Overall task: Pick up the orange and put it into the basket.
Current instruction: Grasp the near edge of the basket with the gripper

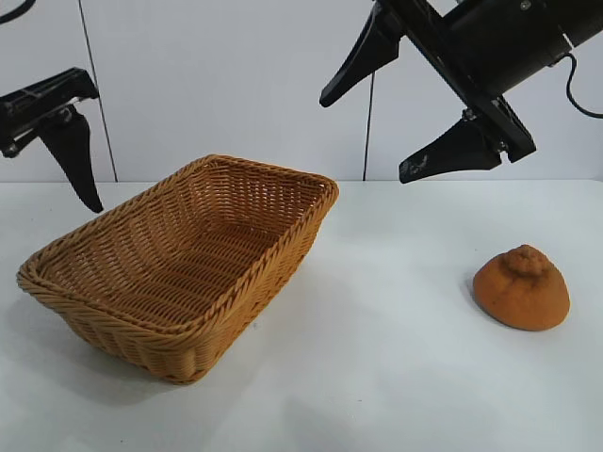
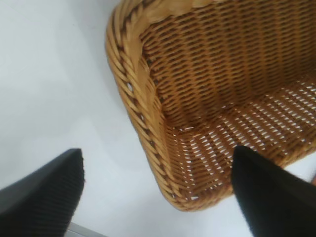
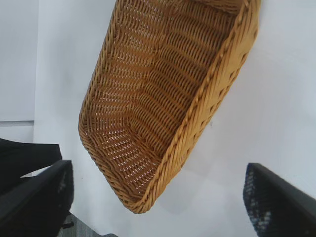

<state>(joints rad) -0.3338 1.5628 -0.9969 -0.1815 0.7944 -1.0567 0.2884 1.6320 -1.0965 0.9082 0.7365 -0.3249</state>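
Orange (image 1: 521, 289) resting on the white table (image 1: 377, 358) near its right edge, touching nothing, well apart from the basket (image 1: 179, 259) standing empty toward the left edge. Right gripper (image 1: 396, 104) hanging high above the table's back edge, jaws spread wide with nothing between them, the orange lying below and to the right of them. Left gripper (image 2: 158, 187) raised over the basket's left corner, jaws also spread and empty.

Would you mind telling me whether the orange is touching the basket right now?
Apart. The exterior view shows the orange resting on the white table, with a broad stretch of bare tabletop between it and the basket.
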